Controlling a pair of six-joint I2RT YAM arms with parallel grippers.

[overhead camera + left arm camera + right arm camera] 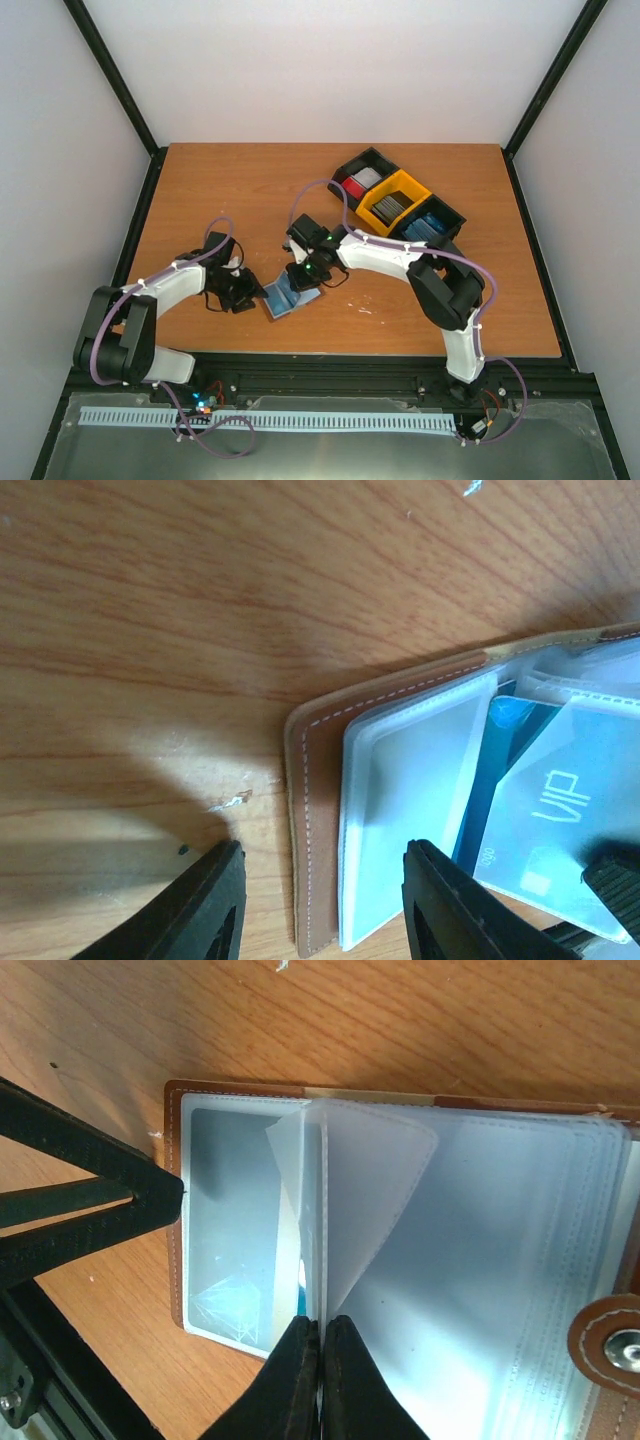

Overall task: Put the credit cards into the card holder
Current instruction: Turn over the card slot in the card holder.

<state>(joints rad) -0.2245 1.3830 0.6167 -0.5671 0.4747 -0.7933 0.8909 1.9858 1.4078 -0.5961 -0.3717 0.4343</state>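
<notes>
The card holder (288,298), brown leather with clear sleeves, lies open on the table between both arms. My right gripper (320,1322) is shut on the lower edge of one clear sleeve (370,1190), which it holds raised and curled. A blue credit card (545,800) marked VIP sits in a sleeve. My left gripper (325,852) is open at the holder's (315,810) left end. One of its fingers (215,905) is over the bare table and the other is over a sleeve. More credit cards (428,228) lie in the tray.
A black-and-yellow three-compartment tray (400,182) stands at the back right with red, grey and blue card stacks. The left arm's black finger (100,1195) touches the holder's left edge in the right wrist view. Black frame rails border the table.
</notes>
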